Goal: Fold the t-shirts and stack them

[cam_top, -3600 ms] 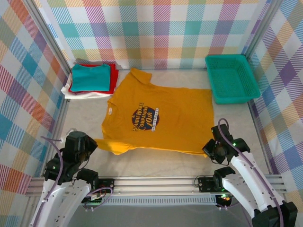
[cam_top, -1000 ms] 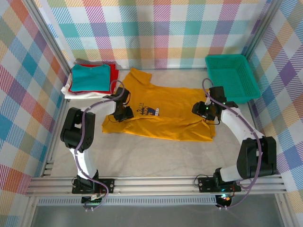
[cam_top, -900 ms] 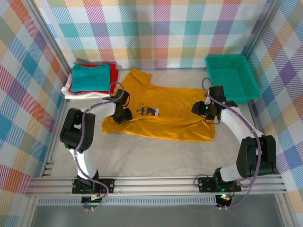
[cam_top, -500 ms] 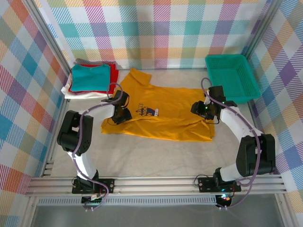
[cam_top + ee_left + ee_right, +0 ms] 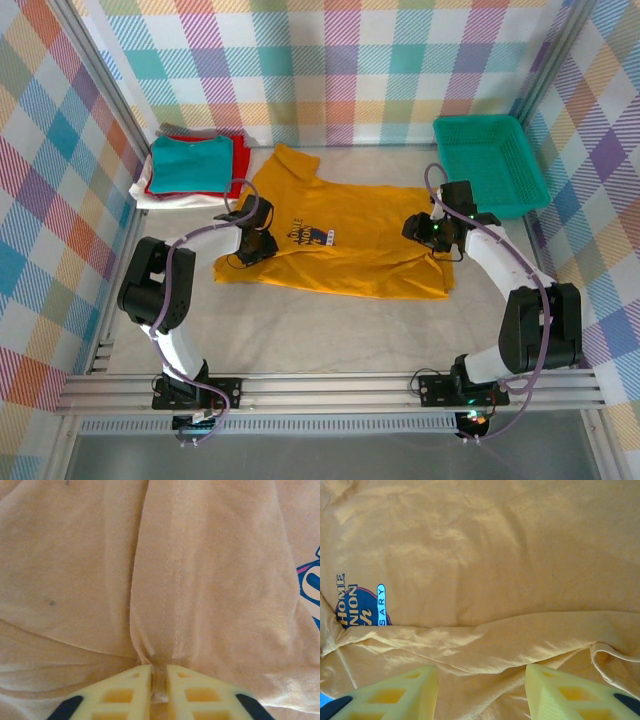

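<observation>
Jaws of the left gripper (image 5: 159,675) are closed on a stitched hem ridge of the mustard-yellow tee (image 5: 350,250). The right gripper (image 5: 481,685) has its jaws apart over the cloth, gripping nothing. The tee lies mid-table (image 5: 330,330), partly folded. The folded tees (image 5: 190,168) are stacked at the far left corner. Further folds and stacking appear outstanding.

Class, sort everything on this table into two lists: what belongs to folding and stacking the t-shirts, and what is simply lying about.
Belongs to the job: yellow t-shirt, pinched by the left gripper; pile of folded tees.
Lying about: green mesh basket.
</observation>
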Robot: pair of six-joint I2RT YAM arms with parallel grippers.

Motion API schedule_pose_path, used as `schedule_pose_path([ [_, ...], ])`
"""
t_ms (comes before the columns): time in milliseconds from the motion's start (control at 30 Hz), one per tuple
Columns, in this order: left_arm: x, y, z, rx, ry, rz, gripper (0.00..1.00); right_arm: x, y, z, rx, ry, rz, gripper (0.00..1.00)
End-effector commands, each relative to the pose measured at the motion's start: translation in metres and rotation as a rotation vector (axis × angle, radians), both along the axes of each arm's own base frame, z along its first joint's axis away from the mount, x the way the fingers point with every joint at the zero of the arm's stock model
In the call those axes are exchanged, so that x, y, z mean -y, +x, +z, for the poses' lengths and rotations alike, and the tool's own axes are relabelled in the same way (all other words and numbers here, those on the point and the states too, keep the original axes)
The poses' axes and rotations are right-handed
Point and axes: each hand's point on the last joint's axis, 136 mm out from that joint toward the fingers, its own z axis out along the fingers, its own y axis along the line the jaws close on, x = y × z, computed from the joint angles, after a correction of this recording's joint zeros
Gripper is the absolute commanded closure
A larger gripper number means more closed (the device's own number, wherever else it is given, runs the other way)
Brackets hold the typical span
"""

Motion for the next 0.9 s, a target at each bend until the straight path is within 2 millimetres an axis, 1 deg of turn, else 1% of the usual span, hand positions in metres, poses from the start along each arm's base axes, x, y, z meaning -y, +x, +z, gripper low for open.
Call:
schedule_pose_path([
  [0,0.005,0.007,0.012,0.036,0.024,-0.019,0.95,-0.008,0.006,0.009,0.030,0.019,0.033,0.50],
  [33,0.004,0.008,0.015,0.039,0.032,-0.021,0.99,-0.008,0.006,0.008,0.029,0.019,0.033,0.50],
  [67,0.003,0.010,0.018,0.045,0.042,-0.025,1.00,-0.008,0.006,0.008,0.028,0.020,0.033,0.50],
  [167,0.004,0.016,0.029,0.070,0.056,-0.031,1.00,-0.009,0.006,0.008,0.029,0.026,0.035,0.50],
  [300,0.006,0.026,0.038,0.092,0.072,-0.043,1.00,-0.010,0.007,0.007,0.025,0.034,0.036,0.49],
  [500,0.017,0.048,0.044,0.113,0.086,-0.069,1.00,-0.011,0.008,0.007,0.024,0.041,0.036,0.49],
  [600,0.013,0.044,0.043,0.089,0.100,-0.044,1.00,-0.012,0.007,0.008,0.020,0.045,0.041,0.49],
  [633,0.009,0.039,0.043,0.101,0.099,-0.026,0.96,-0.012,0.006,0.009,0.021,0.043,0.041,0.49],
  [667,0.005,0.035,0.043,0.112,0.090,-0.011,0.88,-0.011,0.005,0.010,0.022,0.041,0.041,0.49],
  [733,0.001,0.025,0.039,0.101,0.067,0.008,0.82,-0.011,0.003,0.009,0.026,0.042,0.039,0.48],
  [800,-0.002,0.018,0.032,0.080,0.055,0.020,0.72,-0.013,0.002,0.009,0.029,0.045,0.047,0.48],
  [867,-0.001,0.012,0.024,0.060,0.035,0.025,0.69,-0.020,0.002,0.014,0.039,0.052,0.079,0.46],
])
